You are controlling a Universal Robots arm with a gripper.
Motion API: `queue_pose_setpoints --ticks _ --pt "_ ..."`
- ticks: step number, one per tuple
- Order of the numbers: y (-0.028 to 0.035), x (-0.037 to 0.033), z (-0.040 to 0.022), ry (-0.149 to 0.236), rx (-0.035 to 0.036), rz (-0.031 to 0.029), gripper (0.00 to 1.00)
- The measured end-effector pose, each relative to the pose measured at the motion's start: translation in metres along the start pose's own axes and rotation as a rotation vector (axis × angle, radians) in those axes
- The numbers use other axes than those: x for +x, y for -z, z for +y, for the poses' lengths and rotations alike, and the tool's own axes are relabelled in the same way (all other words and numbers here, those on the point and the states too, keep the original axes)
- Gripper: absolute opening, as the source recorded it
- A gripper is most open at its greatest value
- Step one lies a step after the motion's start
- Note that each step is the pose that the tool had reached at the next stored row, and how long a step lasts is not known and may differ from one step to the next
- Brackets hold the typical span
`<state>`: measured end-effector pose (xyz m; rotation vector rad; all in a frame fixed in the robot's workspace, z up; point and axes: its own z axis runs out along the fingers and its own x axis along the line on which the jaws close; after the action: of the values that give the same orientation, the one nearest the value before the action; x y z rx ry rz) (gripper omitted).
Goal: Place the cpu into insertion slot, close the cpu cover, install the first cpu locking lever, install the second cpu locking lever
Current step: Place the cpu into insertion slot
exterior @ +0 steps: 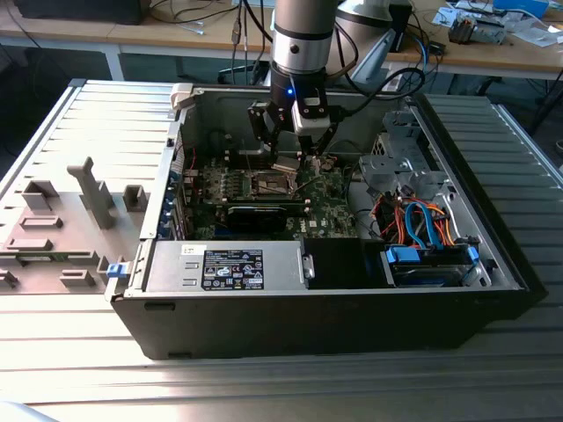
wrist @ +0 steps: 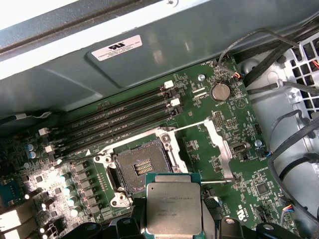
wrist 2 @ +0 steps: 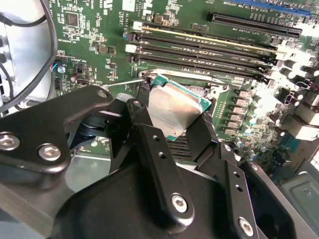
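My gripper [exterior: 288, 161] hangs inside the open computer case, shut on the cpu [exterior: 286, 165] by two opposite edges. In the second wrist view the black fingers [wrist 2: 149, 139] clamp the silver-faced cpu [wrist 2: 173, 105], which is tilted with its green edge showing. The cpu [wrist: 173, 204] is held a little above the board, just off to one side of the insertion slot [wrist: 141, 167]. The slot lies bare, with a dark centre and a silver rim. The cpu cover [wrist: 218, 147] stands swung open beside the slot. A thin wire locking lever [wrist: 192, 124] sticks out past the socket.
Several long memory slots [wrist: 119, 119] run beside the socket. A long black card [exterior: 259, 214] crosses the board in front of it. The case wall [wrist: 149, 59] is close behind. A drive cage with orange and blue cables [exterior: 422, 220] fills the exterior view's right.
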<state>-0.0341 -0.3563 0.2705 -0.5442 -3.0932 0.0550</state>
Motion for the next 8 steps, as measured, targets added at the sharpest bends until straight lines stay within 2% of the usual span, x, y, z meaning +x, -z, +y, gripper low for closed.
queue_pose_setpoints --ticks 8 --pt "-0.0001 0.0000 0.0000 -0.008 0.0010 -0.0001 0.54"
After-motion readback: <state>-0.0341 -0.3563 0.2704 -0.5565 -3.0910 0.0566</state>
